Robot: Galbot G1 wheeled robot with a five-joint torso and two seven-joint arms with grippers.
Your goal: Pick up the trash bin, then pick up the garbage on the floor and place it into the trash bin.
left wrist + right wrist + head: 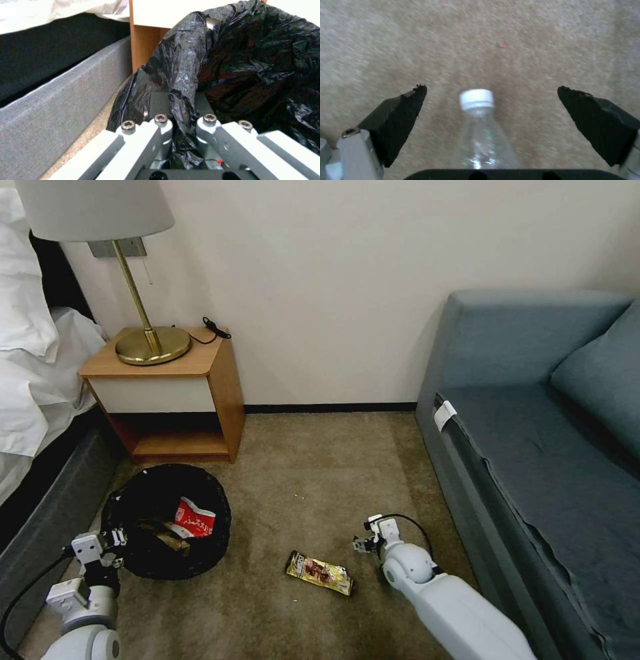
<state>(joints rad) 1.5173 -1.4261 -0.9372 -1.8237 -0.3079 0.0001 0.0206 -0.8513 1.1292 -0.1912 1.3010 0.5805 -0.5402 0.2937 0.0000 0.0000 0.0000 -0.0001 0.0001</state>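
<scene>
Beige carpet (320, 460) between nightstand (170, 393), sofa (533, 447)

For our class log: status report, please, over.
Left gripper shut on trash bin rim. Right gripper open around bottle. Bar wrapper on carpet. Nothing blocking.

carpet (313, 473) open mid-room | sofa (533, 460) blocks rt | nightstand (180, 393) + bed (40, 493) crowd lt

Crinkled glossy black plastic bag (253, 57); clear smooth plastic bottle (483, 140); shiny foil bar wrapper (319, 572); matt, rough carpet (320, 467); wood-look nightstand (227, 380).
</scene>
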